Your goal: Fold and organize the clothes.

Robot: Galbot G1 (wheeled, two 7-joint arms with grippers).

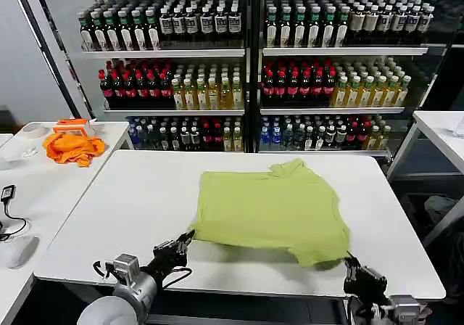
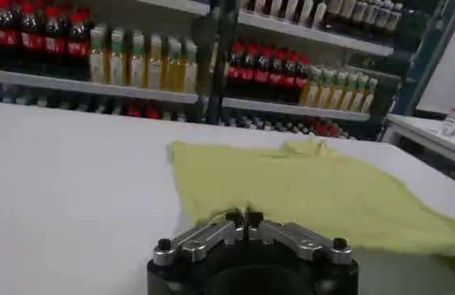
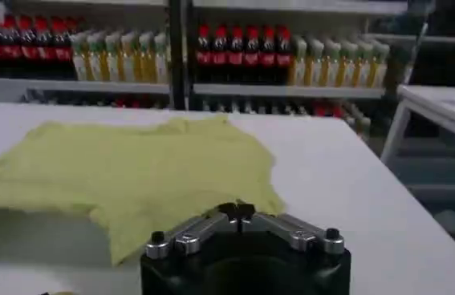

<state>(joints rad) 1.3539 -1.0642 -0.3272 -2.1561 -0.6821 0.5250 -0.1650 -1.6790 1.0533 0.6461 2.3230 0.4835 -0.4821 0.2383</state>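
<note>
1. on my head view the yellow-green t-shirt (image 1: 272, 209) lies spread on the white tabletop (image 1: 130, 202), roughly at its middle and reaching toward the near edge, with the collar pointing to the right.
2. the shirt looks partly folded: its left edge is straight, a short sleeve sticks out on the far side, and the near right corner droops close to the tabletop's front edge.
3. my left tool (image 1: 176, 249) sits at the near left corner of the shirt; in the left wrist view its fingers (image 2: 233, 218) are drawn together with the tips meeting right at the hem of the t-shirt (image 2: 323, 196), pinching the fabric edge as far as i can see.
4. my right tool (image 1: 353, 269) sits at the near right corner of the shirt, by the tabletop's front edge; in the right wrist view the tool (image 3: 239, 212) has its fingertips closed against each other at the edge of the t-shirt (image 3: 131, 172), and i cannot tell whether any cloth is caught between them.
5. behind the tabletop stand shelves of bottled drinks (image 1: 246, 71).
6. on the side table to my left lies a bunched orange cloth (image 1: 72, 147), well apart from the shirt.
</note>
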